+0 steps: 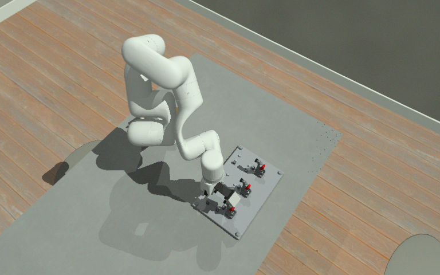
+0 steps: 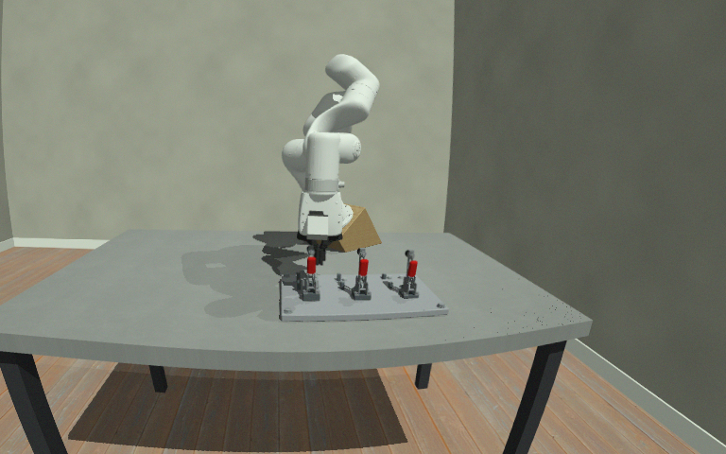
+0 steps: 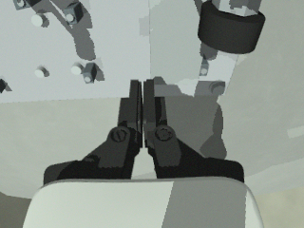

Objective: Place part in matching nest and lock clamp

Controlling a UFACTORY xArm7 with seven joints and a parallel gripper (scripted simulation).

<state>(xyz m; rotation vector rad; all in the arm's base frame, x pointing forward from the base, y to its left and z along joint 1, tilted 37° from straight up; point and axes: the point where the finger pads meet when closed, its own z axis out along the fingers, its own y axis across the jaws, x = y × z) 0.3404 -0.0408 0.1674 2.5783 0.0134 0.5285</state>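
My gripper (image 1: pixel 205 193) (image 2: pixel 320 262) (image 3: pixel 142 94) is shut, its fingers together with nothing between them. It hangs above the edge of the fixture plate (image 1: pixel 259 202) (image 2: pixel 389 309) (image 3: pixel 119 47), near the left nest as the exterior view shows it. In the wrist view the pale, rounded area (image 3: pixel 173 47) at the bottom is my own hand. The left clamp (image 1: pixel 230 212) (image 2: pixel 310 289), the middle clamp (image 1: pixel 246 191) (image 2: pixel 362 289) and the right clamp (image 1: pixel 259 171) (image 2: pixel 409 288) have raised bars. The left clamp's black tip (image 3: pixel 230 30) stands over the nest.
A brown wedge-shaped block (image 2: pixel 362 227) shows behind the gripper on the grey table (image 1: pixel 154 217) (image 2: pixel 147 321). The middle nest's small pads and blocks lie left of the fingers in the wrist view. Screw heads (image 1: pixel 238 234) (image 2: pixel 440 305) stand at the plate's corners.
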